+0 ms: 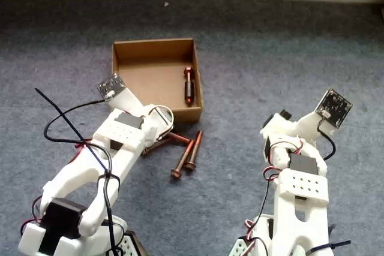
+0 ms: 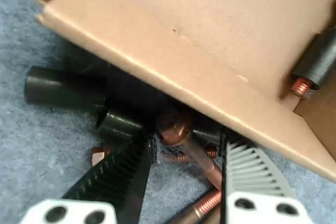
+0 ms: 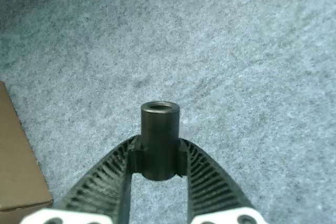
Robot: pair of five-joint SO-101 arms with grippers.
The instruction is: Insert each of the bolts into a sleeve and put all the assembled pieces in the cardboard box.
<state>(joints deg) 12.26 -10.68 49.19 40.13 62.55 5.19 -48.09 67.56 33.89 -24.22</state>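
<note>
The right end effector is clenched on a dark hollow sleeve, whose long axis runs along the fingers with the open bore facing outward. The left end effector is released, straddling a copper bolt at the 6 o'clock wall of the cardboard box. Loose bolts lie on the surface, their axes running 1 to 7 o'clock.

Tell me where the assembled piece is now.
In the high view, the assembled piece lies inside the box, lengthwise along its right wall, beyond the loose bolts in front of the box.
</note>
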